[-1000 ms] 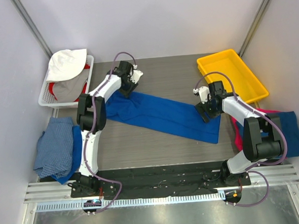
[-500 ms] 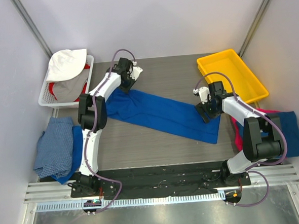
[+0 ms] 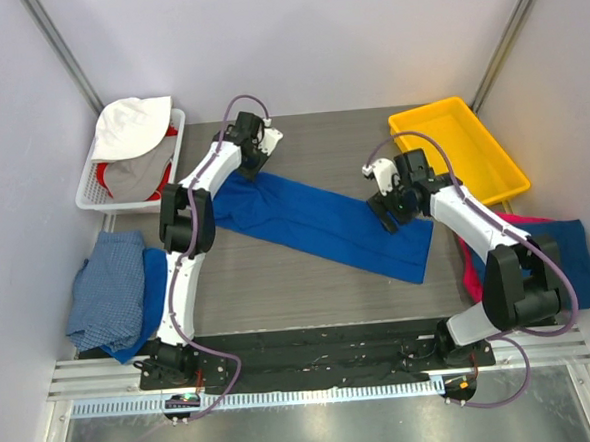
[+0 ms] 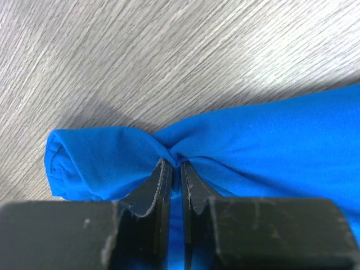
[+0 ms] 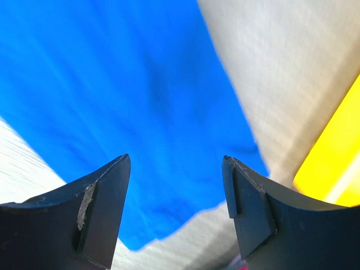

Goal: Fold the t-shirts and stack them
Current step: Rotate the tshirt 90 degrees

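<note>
A royal blue t-shirt lies stretched in a long band across the table, from upper left to lower right. My left gripper is shut on a bunched fold at its upper left end. My right gripper is open and empty, hovering above the shirt's right end. A checked blue shirt lies heaped off the table's left edge. A magenta pink shirt and another blue one lie off the right edge.
A yellow tray stands at the back right; its edge shows in the right wrist view. A white basket with white, grey and red cloth stands at the back left. Grey walls close in the sides.
My right gripper has moved up and left above the shirt's right end. My left gripper pulled its end slightly farther back.
</note>
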You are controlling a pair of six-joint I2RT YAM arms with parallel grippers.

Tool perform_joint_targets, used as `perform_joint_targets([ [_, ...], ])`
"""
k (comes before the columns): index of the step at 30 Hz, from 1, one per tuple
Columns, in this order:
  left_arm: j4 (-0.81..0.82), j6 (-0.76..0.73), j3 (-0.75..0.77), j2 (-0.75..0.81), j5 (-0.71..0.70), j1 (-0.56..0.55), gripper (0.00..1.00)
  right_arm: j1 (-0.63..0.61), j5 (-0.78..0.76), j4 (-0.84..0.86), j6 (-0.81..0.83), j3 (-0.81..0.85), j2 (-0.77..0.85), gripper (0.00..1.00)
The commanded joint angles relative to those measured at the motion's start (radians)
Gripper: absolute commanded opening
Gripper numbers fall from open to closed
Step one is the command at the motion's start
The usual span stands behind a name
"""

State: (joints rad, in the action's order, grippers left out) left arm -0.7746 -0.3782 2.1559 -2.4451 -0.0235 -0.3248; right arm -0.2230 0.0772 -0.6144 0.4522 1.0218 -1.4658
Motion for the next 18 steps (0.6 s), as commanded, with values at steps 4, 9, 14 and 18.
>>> perform_joint_targets([
  [4, 0.017, -0.011, 0.015, -0.014, 0.002, 0.010, 0.16, -0.212, 0.024, 0.115, -0.124, 0.188, -0.082, 0.73],
  [9, -0.012, -0.002, 0.015, -0.017, 0.017, 0.010, 0.22, -0.337, -0.021, 0.229, -0.178, 0.262, -0.244, 0.73],
  [14, -0.035, -0.005, -0.021, 0.015, 0.059, 0.010, 0.29, -0.397, -0.022, 0.364, -0.179, 0.342, -0.412, 0.74],
  [18, -0.051, -0.011, -0.028, 0.029, 0.069, 0.010, 0.40, -0.426, -0.005, 0.438, -0.176, 0.428, -0.508, 0.78],
])
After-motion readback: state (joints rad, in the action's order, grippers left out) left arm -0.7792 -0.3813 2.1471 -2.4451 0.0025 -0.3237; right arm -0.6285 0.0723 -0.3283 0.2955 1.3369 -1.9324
